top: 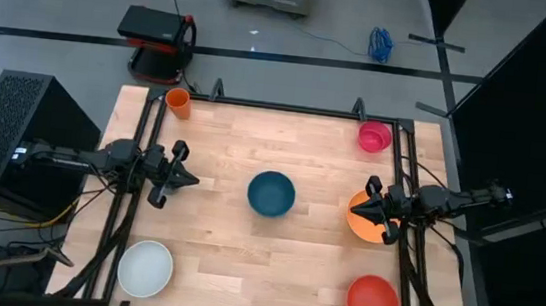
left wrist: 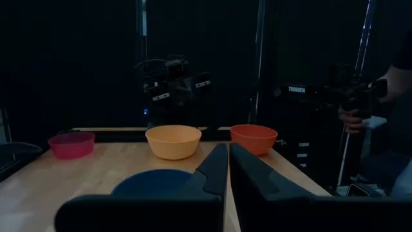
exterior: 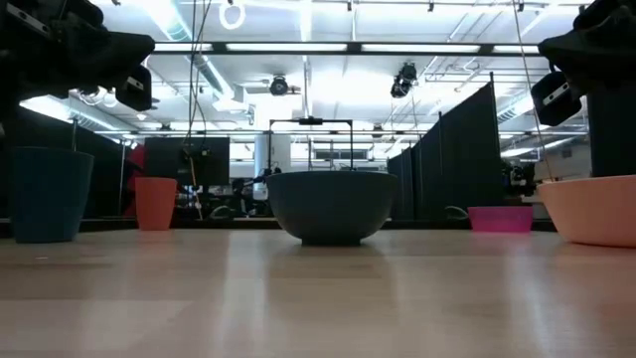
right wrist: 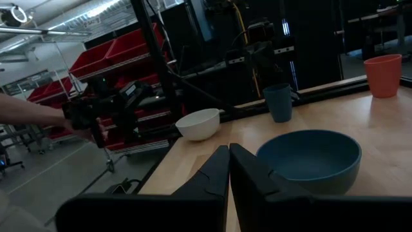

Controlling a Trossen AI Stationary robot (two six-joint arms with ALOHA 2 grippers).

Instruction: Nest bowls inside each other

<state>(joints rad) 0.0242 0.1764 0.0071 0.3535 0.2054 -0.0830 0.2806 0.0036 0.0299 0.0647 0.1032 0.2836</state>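
Five bowls lay separate on the counter (top: 222, 269), none nested in another. At the left, the left tool (top: 188, 177) hovered over the left edge, its fingers closed together and holding nothing, pointing toward the centre. The white bowl (top: 145, 267) sat at the near left corner, to one side of that tool and well apart from it. The dark teal bowl (top: 271, 193) stood at mid-counter, directly ahead of the left tool along its pointing line and roughly midway between the two tools. At the right, the right tool (top: 360, 212) was likewise shut and empty, and hung directly above the orange bowl (top: 369, 219), pointing inward at the teal one. The pink bowl (top: 374, 136) lay at the far right corner and the red bowl (top: 372, 302) at the near right corner, both near the right arm. In judgement, the right tool was the nearer to a bowl: the orange one lay beneath it, so a descent with fingers spread would reach the rim. The bowls being round, no long axis governed the approach.
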